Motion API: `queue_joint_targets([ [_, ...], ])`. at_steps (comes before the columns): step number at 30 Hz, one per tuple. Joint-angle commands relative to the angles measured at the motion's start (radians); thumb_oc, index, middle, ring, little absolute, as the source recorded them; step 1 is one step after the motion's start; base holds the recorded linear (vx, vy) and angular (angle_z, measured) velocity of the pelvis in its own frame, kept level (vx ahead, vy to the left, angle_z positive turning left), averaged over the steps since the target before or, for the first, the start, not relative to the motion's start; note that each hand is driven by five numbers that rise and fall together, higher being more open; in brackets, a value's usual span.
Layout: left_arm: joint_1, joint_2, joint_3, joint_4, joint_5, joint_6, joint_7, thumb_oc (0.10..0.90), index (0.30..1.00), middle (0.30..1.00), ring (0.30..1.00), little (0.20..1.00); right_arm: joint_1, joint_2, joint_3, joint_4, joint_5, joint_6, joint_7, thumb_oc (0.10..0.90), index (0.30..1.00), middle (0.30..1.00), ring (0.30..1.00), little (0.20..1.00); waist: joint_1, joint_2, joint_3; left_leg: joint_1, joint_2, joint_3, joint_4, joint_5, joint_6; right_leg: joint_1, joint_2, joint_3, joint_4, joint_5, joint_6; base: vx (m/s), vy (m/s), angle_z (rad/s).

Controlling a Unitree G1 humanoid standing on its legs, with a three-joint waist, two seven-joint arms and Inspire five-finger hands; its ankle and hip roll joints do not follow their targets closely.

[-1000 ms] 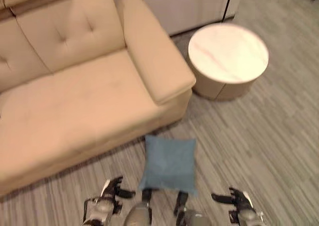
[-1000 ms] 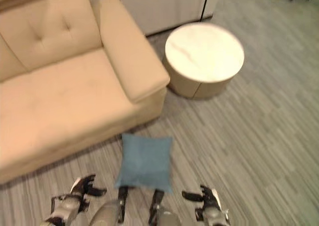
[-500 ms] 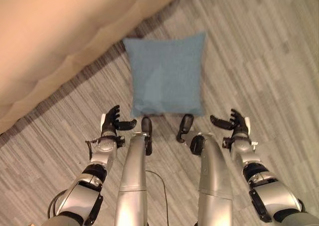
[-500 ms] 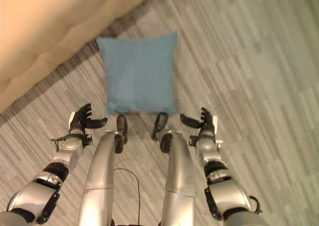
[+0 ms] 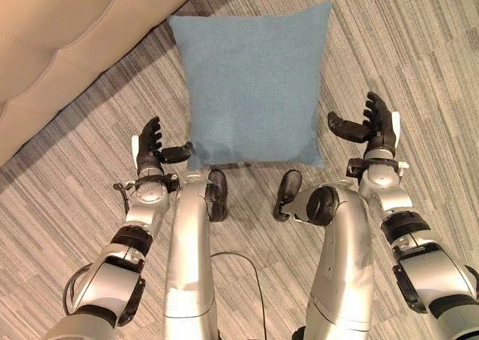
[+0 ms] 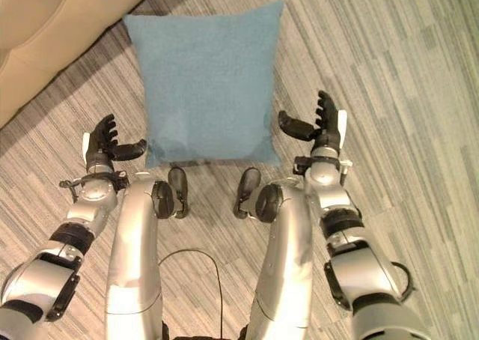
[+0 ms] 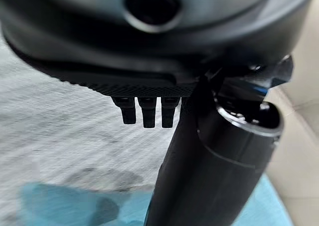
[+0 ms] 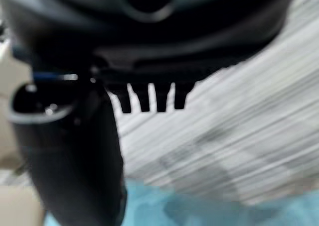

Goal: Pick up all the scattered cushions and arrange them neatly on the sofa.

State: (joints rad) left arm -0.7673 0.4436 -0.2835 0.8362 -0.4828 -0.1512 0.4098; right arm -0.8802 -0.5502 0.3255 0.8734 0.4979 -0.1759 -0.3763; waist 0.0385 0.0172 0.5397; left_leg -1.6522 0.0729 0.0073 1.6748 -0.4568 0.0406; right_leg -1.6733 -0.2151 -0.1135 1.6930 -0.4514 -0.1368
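My left hand is spread, fingers straight, thumb reaching toward the near left corner of the blue cushion; it holds nothing. My right hand is spread the same way just beside the cushion's near right corner, also empty. The cushion lies flat on the striped grey floor, between both hands, near the front of the beige sofa.

Blue cushion on striped floor, between spread-fingered left hand and right hand.
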Motion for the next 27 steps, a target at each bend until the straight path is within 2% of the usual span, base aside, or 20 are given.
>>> queue_joint_targets([
  [1,-0.004,0.057,-0.006,-0.026,-0.027,-0.072,0.052,0.8,0.9,0.9,0.9,0.9,-0.007,-0.009,0.006,-0.047,0.064,-0.086,-0.011,0.8,0.9,0.9,0.9,0.9,0.0,-0.004,-0.021,0.082,-0.015,-0.011,-0.021,-0.045,-0.005,0.13,0.004,0.07,-0.046,-0.018,0.093,0.05,-0.006,0.03],
  [6,-0.085,0.028,-0.066,-0.008,-0.062,-0.074,0.049,0.8,0.9,0.9,0.9,0.9,-0.086,0.054,0.085,0.007,0.126,-0.07,0.009,0.8,0.9,0.9,0.9,0.9,0.008,-0.015,-0.02,0.082,-0.008,0.013,0.03,-0.075,-0.008,0.111,0.001,0.098,0.018,-0.046,0.084,0.05,-0.015,0.02],
  [11,-0.123,-0.008,-0.132,-0.012,-0.071,-0.072,0.056,0.8,0.9,0.9,0.9,0.9,-0.114,0.138,0.176,0.048,0.134,-0.039,0.014,0.8,0.9,0.9,0.9,0.9,0.01,-0.022,-0.02,0.082,-0.005,0.017,0.069,-0.099,-0.009,0.103,0.001,0.126,0.065,-0.069,0.079,0.02,-0.004,0.0],
  [12,-0.116,-0.027,-0.173,-0.039,-0.039,-0.06,0.06,0.8,0.9,0.9,0.9,0.9,-0.1,0.177,0.217,0.022,0.124,-0.034,0.019,0.8,0.9,0.9,0.9,0.9,0.004,-0.02,-0.02,0.082,-0.004,0.02,0.087,-0.104,-0.012,0.103,0.004,0.137,0.084,-0.075,0.077,0.0,0.0,0.0],
  [17,-0.133,-0.036,-0.218,-0.043,0.027,-0.04,0.074,0.8,0.9,0.9,0.9,0.9,-0.113,0.191,0.275,0.004,0.042,-0.019,0.006,0.8,0.9,0.9,0.9,0.9,-0.004,-0.019,-0.02,0.082,-0.004,0.019,0.088,-0.106,-0.015,0.103,0.009,0.146,0.086,-0.075,0.073,0.0,0.003,0.01],
  [21,-0.141,-0.007,-0.206,-0.024,0.058,-0.031,0.106,0.8,0.9,0.9,0.9,0.9,-0.136,0.137,0.268,0.0,-0.17,0.017,-0.081,0.8,0.9,0.9,0.9,0.9,-0.01,-0.023,-0.02,0.082,-0.002,0.01,0.061,-0.091,-0.022,0.103,0.01,0.141,0.054,-0.051,0.081,-0.01,-0.006,-0.03],
  [24,-0.142,0.035,-0.194,-0.024,0.056,-0.038,0.112,0.8,0.9,0.9,0.9,0.9,-0.13,0.089,0.245,-0.002,-0.194,0.025,-0.101,0.8,0.9,0.9,0.9,0.9,-0.011,-0.02,-0.02,0.082,0.001,-0.002,0.081,-0.096,-0.028,0.103,0.011,0.14,0.074,-0.063,0.085,0.03,-0.022,-0.07],
  [27,-0.11,0.095,-0.192,-0.033,0.058,-0.031,0.109,0.8,0.9,0.9,0.9,0.9,-0.125,0.005,0.242,0.018,-0.178,0.057,-0.103,0.8,0.9,0.9,0.9,0.9,-0.013,0.001,-0.02,0.082,0.013,-0.021,0.205,-0.164,-0.039,0.103,0.003,0.142,0.206,-0.164,0.076,0.1,-0.013,-0.01],
])
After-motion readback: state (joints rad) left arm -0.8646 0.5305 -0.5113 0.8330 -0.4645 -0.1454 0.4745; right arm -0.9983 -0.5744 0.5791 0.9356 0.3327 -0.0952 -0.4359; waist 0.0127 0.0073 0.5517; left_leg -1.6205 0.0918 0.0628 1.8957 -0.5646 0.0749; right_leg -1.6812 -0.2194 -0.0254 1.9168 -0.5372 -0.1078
